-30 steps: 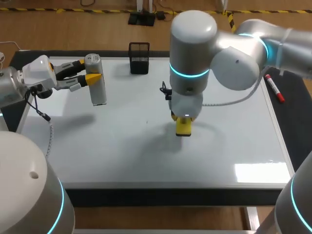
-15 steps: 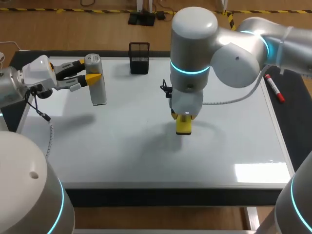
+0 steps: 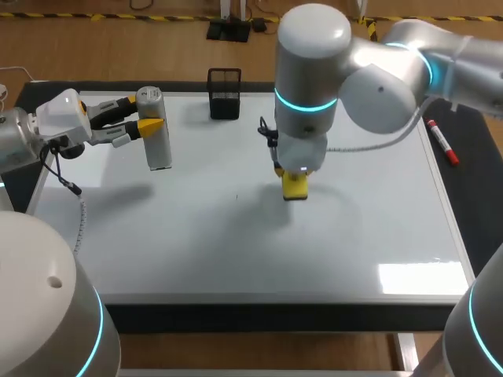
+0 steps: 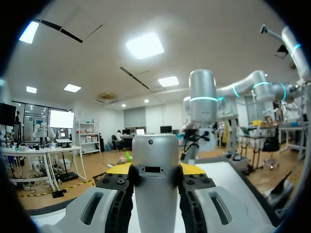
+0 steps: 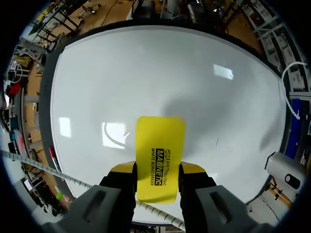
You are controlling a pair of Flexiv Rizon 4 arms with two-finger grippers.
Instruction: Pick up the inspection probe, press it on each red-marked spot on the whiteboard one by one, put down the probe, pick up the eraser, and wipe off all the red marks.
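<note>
Progress: no red marks showed anywhere on the whiteboard (image 3: 236, 251); the surface read clean white in both the head and right wrist views, apart from one tiny dark speck near the middle. Judged from that, the pressing and most or all of the wiping looked done. One step looked skipped: the probe (image 3: 157, 133) had not been put down.

Left gripper (image 3: 144, 115): jaws closed on the probe from both sides, holding it upright over the board's far left part, clear of the surface.

Right gripper (image 5: 158, 171): jaws clamped on the eraser (image 3: 295, 187) near the board's centre. Could not tell whether the eraser touched the board or sat just above it.

Left to do, by my reading: a last check for residue, then set both tools down.

Materials:
- Probe was a smooth grey cylinder, metal-looking, with a rounded top and a small rectangular slot.
- Eraser was a flat yellow slab with rounded corners and a printed face.
- Board was glossy and threw back the ceiling lights.
- Black holder (image 3: 224, 94) stood at the far edge, boxy and dark.
- Red marker (image 3: 442, 141) lay on the dark table (image 3: 479, 212) beside the board.
</note>
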